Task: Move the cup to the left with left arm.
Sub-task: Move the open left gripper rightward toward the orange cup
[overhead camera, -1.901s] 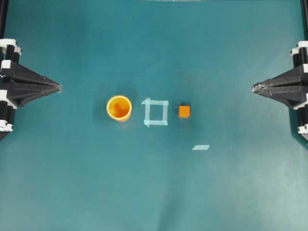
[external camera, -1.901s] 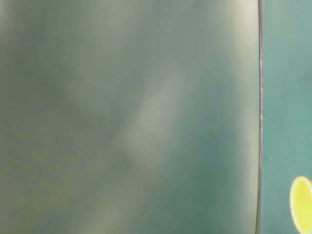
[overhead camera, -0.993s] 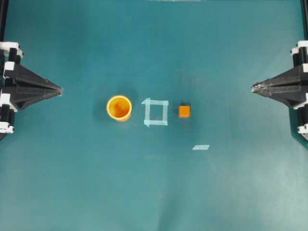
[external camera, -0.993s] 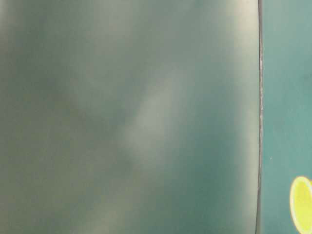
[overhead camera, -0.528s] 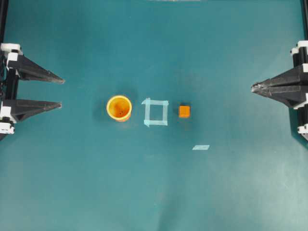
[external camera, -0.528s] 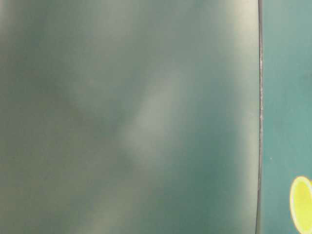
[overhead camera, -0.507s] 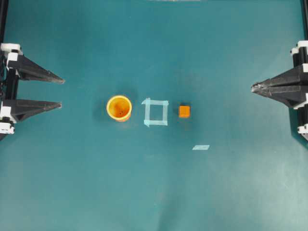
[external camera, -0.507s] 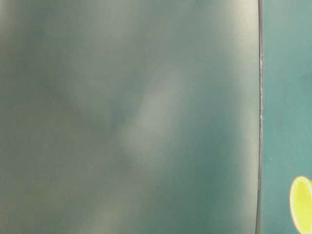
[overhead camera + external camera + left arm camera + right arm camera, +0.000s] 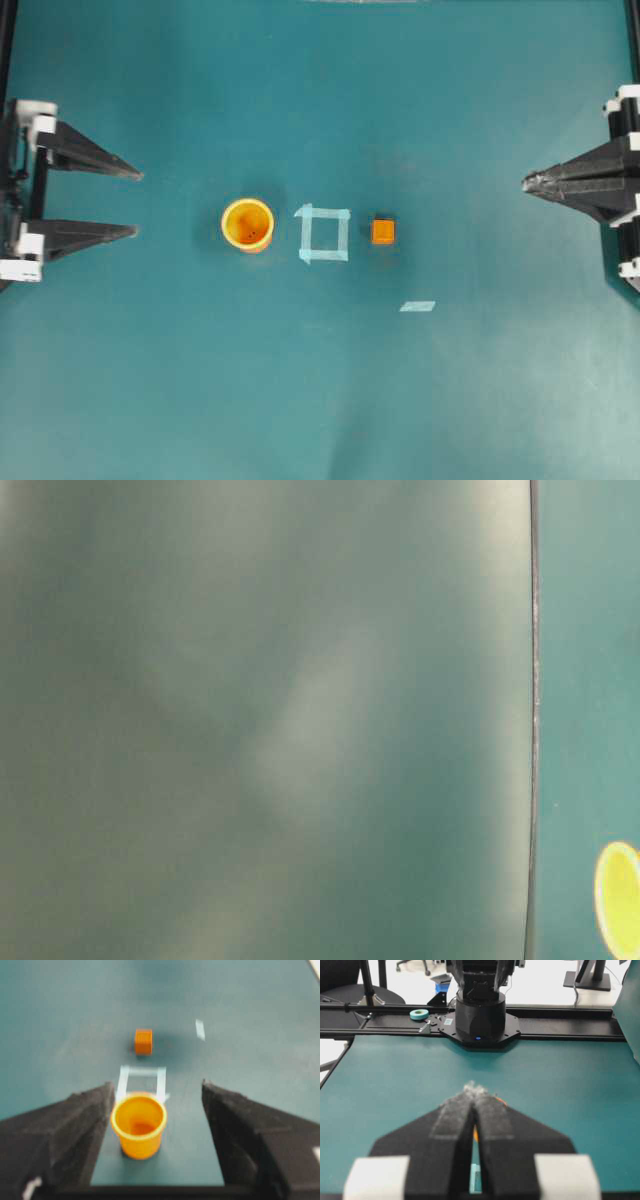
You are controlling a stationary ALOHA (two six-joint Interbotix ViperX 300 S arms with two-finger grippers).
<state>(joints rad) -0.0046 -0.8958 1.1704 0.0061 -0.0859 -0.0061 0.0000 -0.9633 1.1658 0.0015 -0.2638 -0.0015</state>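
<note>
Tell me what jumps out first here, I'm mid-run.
The orange cup stands upright left of a tape square, with a small orange cube on the square's right. The left gripper stands open, facing the cup; the right gripper is shut at the far edge.

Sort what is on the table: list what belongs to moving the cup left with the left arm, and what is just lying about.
For the job:
- cup, upright on the mat
- left gripper, open, short of the cup

Lying about:
- orange cube
- tape square
- tape strip
- right gripper, shut, at the far side
</note>
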